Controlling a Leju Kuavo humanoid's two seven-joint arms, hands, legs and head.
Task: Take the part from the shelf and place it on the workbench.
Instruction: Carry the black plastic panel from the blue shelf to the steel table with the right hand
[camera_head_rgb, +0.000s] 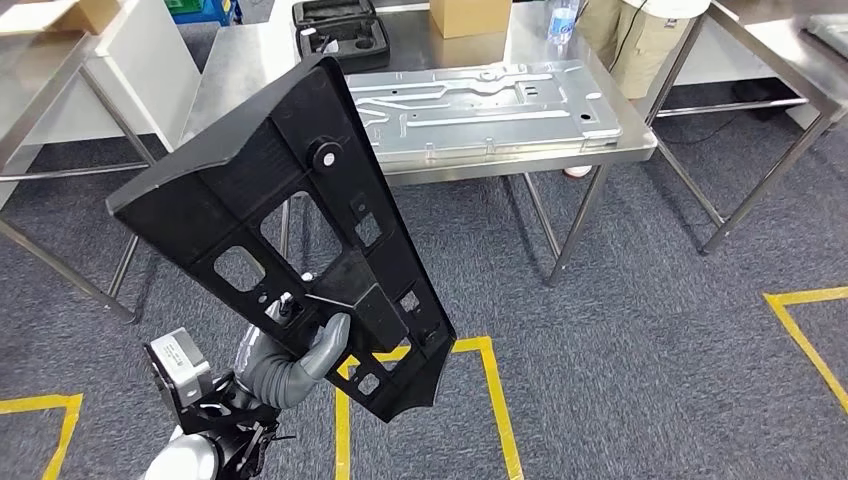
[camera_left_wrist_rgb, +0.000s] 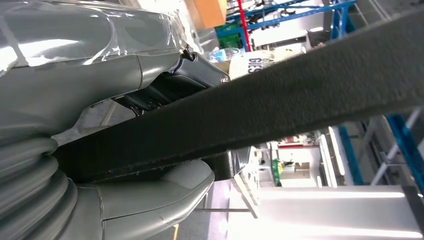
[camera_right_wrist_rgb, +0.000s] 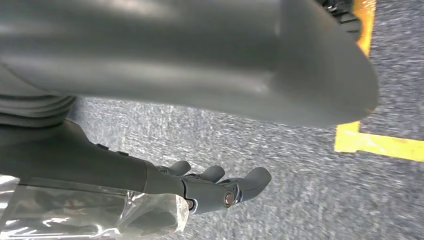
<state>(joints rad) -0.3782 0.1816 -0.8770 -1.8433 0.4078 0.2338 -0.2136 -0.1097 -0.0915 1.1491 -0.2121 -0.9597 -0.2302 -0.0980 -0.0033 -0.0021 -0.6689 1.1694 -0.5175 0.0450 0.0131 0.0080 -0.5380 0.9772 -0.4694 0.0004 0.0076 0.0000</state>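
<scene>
Grey carpet (camera_head_rgb: 640, 330) marked with yellow tape (camera_head_rgb: 495, 400) was noted underfoot, with steel tables ahead. At the far left a bare table (camera_head_rgb: 40, 70) stood; the workbench (camera_head_rgb: 420, 165) lay centre, well apart from the robot, already carrying a metal panel (camera_head_rgb: 480, 105), a black tray (camera_head_rgb: 340, 30) and a box (camera_head_rgb: 470, 15). A person (camera_head_rgb: 640, 40) was partly seen behind its right end.

The part (camera_head_rgb: 280, 210), a large black plate with cut-outs, was held tilted above the floor by the left hand (camera_head_rgb: 295, 355), gripped near its lower end; in the left wrist view its edge (camera_left_wrist_rgb: 280, 100) was clamped between thumb and fingers. The right hand (camera_right_wrist_rgb: 215, 187) hung over the carpet, holding nothing, fingers loosely curled and apart.

The carry step was judged to be in hand. A low, one-handed grip on so long a part was judged liable to swing; it should be kept steady on approach, levelled, and lowered onto the panel or bare bench, clear of tray and box.
</scene>
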